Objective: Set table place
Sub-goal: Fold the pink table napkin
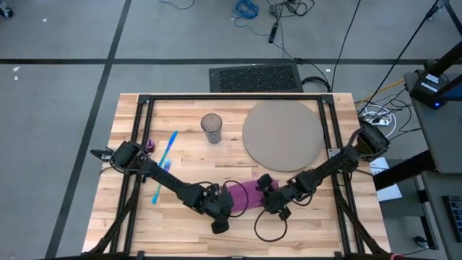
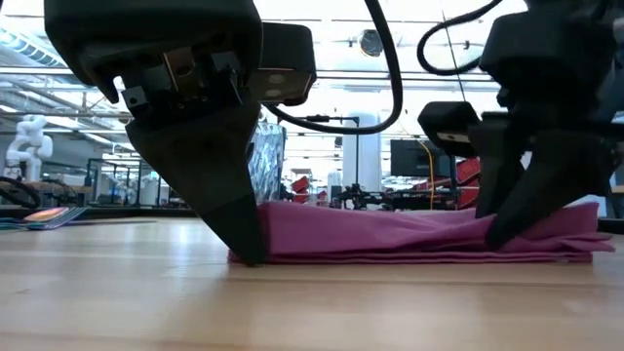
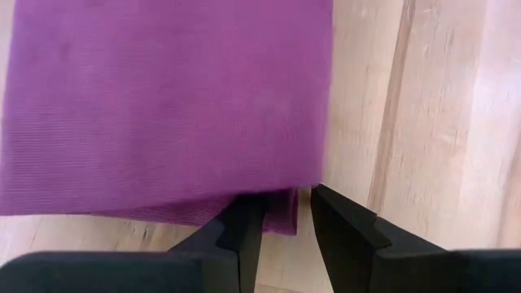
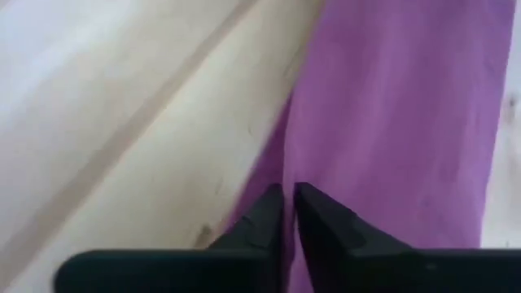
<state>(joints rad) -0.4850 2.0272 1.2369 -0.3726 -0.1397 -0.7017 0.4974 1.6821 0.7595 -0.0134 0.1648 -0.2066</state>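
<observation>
1. The purple napkin (image 1: 247, 193) lies flat on the table (image 1: 130, 217) at 6 o'clock.
2. The left gripper (image 3: 281, 213) is part open around the napkin's corner.
3. The right gripper (image 4: 289, 213) pinches its other end, fingers nearly together.

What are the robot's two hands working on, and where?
Both are at the purple cloth napkin: left gripper part open around one end's corner, right gripper pinching the opposite end's edge.

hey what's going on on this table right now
Both arms are working on the purple napkin near the front of the table. The left gripper has a corner of it between its fingers, and the right gripper is down at the opposite end, nearly closed on the cloth. The mat, glass and blue cutlery lie further back, untouched. No plate is in view.
</observation>
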